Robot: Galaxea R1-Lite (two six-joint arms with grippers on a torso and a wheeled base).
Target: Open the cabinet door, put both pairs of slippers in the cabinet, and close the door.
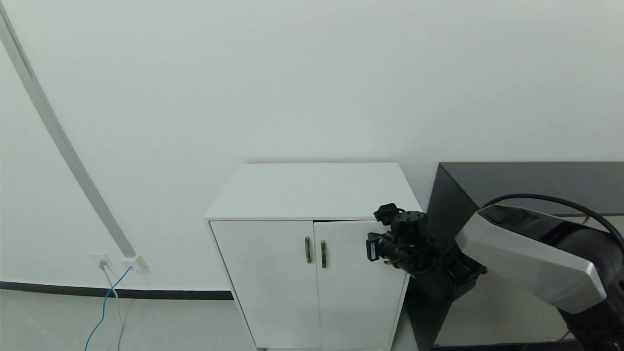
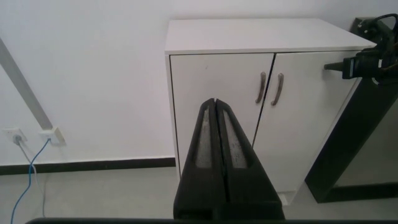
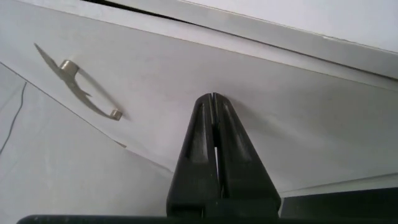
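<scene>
Now the right hand (image 1: 373,249), pinched together, presses on the right cabinet door (image 1: 351,292), which stands a crack ajar at its top edge. That looks like the closing step. Next it needs a steady push until the door sits flush, while the left hand (image 2: 214,109), also pressed together, hangs well back.

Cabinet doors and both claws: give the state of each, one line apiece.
Left cabinet door: shut.
Right cabinet door: slightly ajar, dark gap along its top edge.
Left claw: shut, empty, back from both doors.
Right claw: shut, empty, tip at the ajar door's front.
</scene>
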